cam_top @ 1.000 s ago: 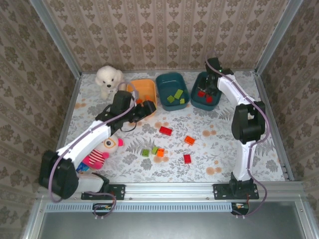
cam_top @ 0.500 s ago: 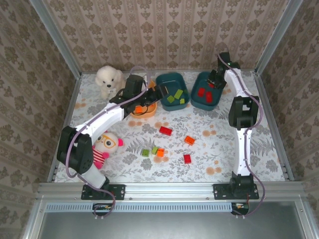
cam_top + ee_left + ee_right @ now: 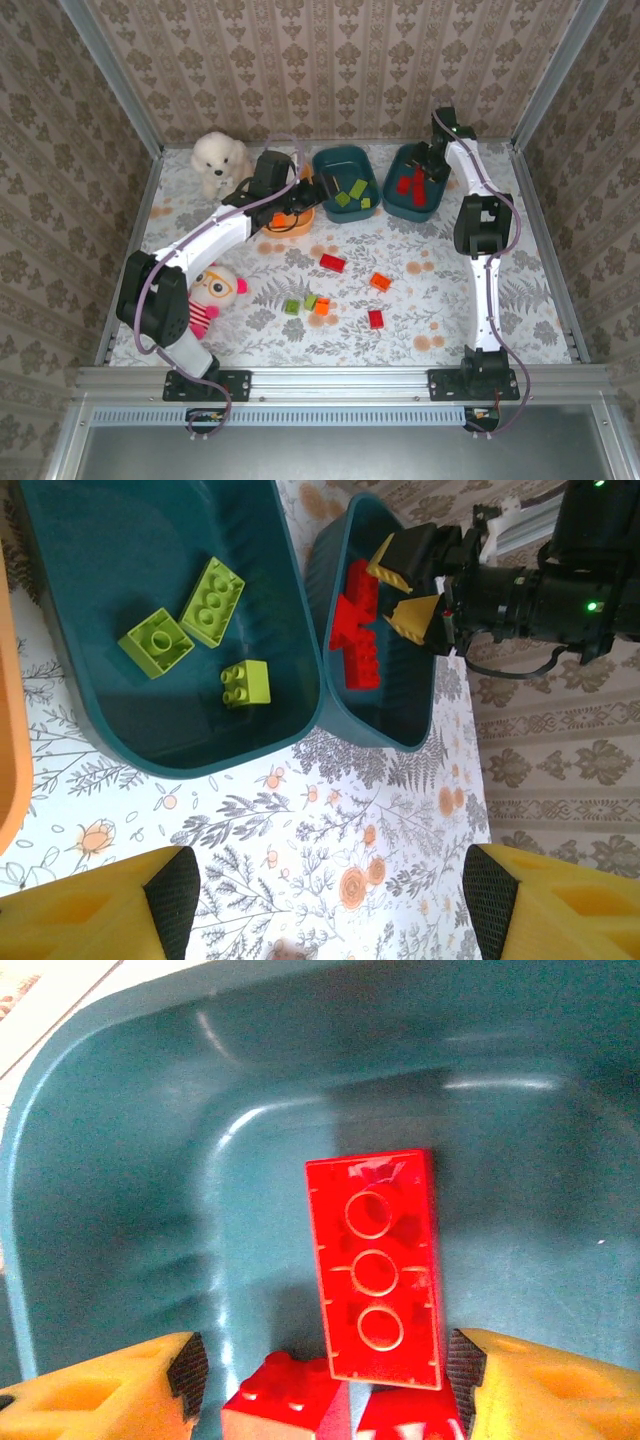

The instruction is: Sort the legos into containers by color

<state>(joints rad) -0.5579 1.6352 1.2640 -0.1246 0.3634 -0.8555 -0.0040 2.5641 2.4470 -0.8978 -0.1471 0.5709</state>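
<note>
Sitting far left: white plush dog (image 3: 220,160) at the back of the table (image 3: 450,300); pink-and-yellow plush toy (image 3: 213,295) nearer the front, against the left arm.
orange tub (image 3: 297,214): back of the table, partly covered by the left arm; orange bricks lie in it.
left gripper (image 3: 335,910): jaws spread wide with nothing between them, hovering by the near rims of the orange tub and its teal neighbour.
middle teal tub (image 3: 100,550): just right of the orange tub; it holds three light green bricks (image 3: 212,602), all apart from one another.
loose bricks (image 3: 332,262): six scattered on the table in front of the tubs, two red, two orange and two green.
right teal tub (image 3: 385,730): just beside the middle one, with red bricks (image 3: 355,630) piled inside.
long red brick (image 3: 377,1270): studs down, propped on two other red bricks.
right gripper (image 3: 325,1380): inside the right teal tub, jaws apart and clamping nothing; the long red brick lies between the fingers.
</note>
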